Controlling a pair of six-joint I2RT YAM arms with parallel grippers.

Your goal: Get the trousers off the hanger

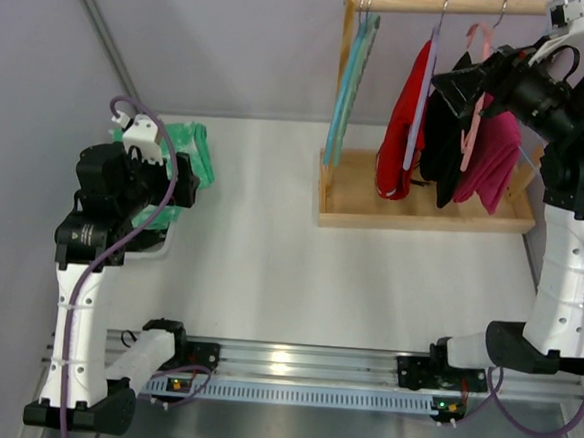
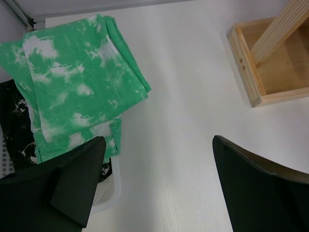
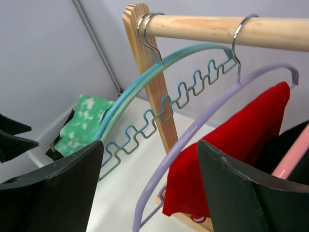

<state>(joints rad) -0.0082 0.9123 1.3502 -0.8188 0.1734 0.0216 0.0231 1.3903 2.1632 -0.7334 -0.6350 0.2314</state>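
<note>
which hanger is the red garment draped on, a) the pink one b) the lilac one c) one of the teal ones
b: the red garment hangs over the lilac hanger, while the teal hangers beside it carry nothing.

The top external camera sits above and behind the arm bases. It looks down and forward from a distance over the white bench (image 1: 271,228), both arms and the wooden garment rack (image 1: 422,220). The left wrist camera looks steeply down past the left end effector (image 2: 159,193) at close range. It shares the green-and-white mottled cloth (image 2: 72,87) and a rack-base corner with the top view. The right wrist camera faces roughly level past the right end effector (image 3: 149,193), very near the round wooden rail (image 3: 217,29). It also shows the cloth in the distance.
</note>
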